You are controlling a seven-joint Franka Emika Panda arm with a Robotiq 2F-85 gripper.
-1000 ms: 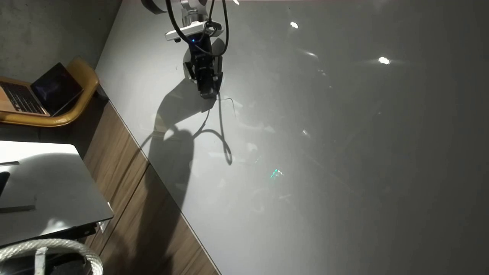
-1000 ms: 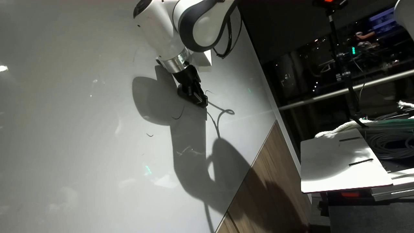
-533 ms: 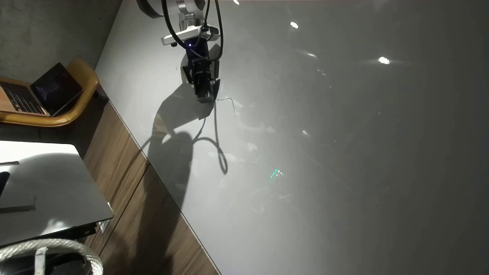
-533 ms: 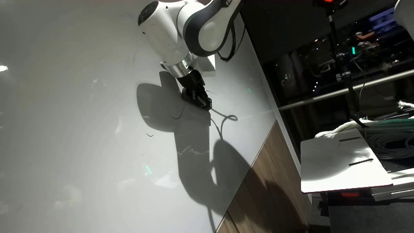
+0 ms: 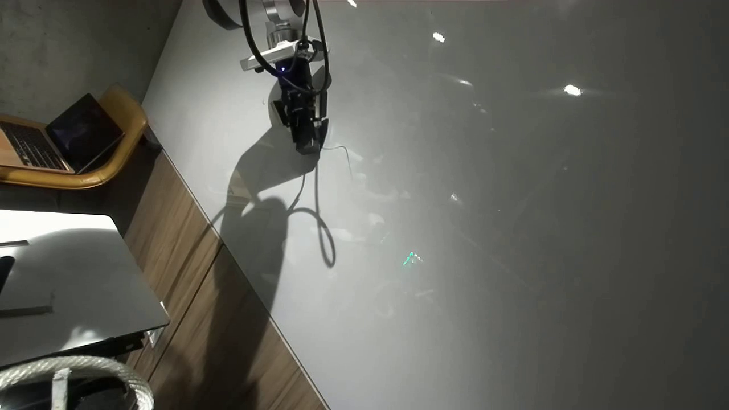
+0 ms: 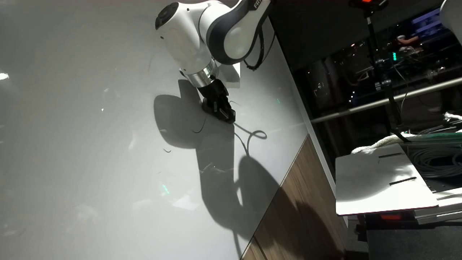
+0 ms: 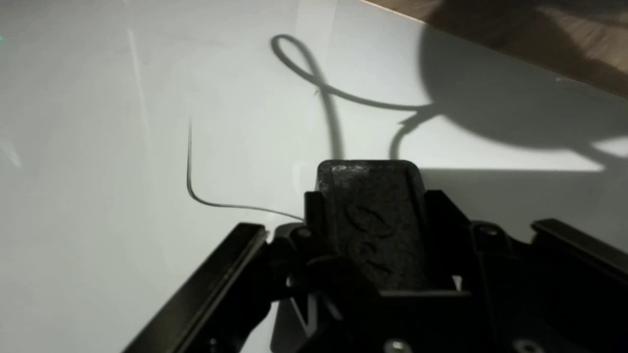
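Observation:
My gripper [image 7: 374,211] is shut on a dark grey block [image 7: 370,179] with rounded corners and faint black squiggles on its face. A finger grips each long side, and the far end sticks out beyond the fingertips. In both exterior views the gripper [image 5: 308,134] [image 6: 225,112] points down at a glossy white surface [image 5: 484,296]. The block is close to this surface; whether it touches I cannot tell. A thin dark curved line [image 7: 190,181] on the surface runs up to the left finger and passes out of sight there.
Other short dark strokes [image 6: 167,150] mark the white surface. Wood panelling [image 5: 188,273] borders it. Beyond stand a laptop [image 5: 85,134] on a yellow chair [image 5: 128,114], a white panel [image 6: 382,184] and a thick pale rope [image 5: 108,364]. Arm shadows fall across the surface.
The gripper, still holding the block, has shifted slightly down and left in an exterior view. Most of this came in the first half second; since then it has barely moved.

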